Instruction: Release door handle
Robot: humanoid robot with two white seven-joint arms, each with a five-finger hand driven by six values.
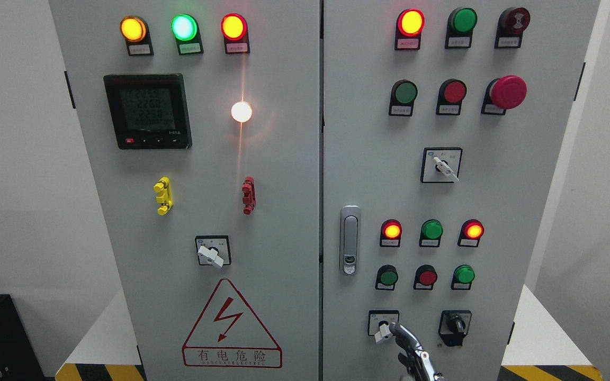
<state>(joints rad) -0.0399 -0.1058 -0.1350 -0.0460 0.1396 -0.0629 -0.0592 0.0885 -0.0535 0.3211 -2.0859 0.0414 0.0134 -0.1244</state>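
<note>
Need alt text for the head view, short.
A robot hand rises from the bottom edge, fingertips by a white rotary switch, well below the silver door handle of a grey two-door electrical cabinet dotted with lamps.

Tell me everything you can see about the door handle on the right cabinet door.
The door handle is a tall, narrow silver piece that looks like metal, with rounded ends. It sits upright and flat against the grey right door, beside the seam between the two doors. A long recessed panel fills its upper part, and a small keyhole-like lock sits near its bottom. Nothing touches it: the robot hand is well below it, at the bottom edge, with a fingertip by a white switch.
</note>
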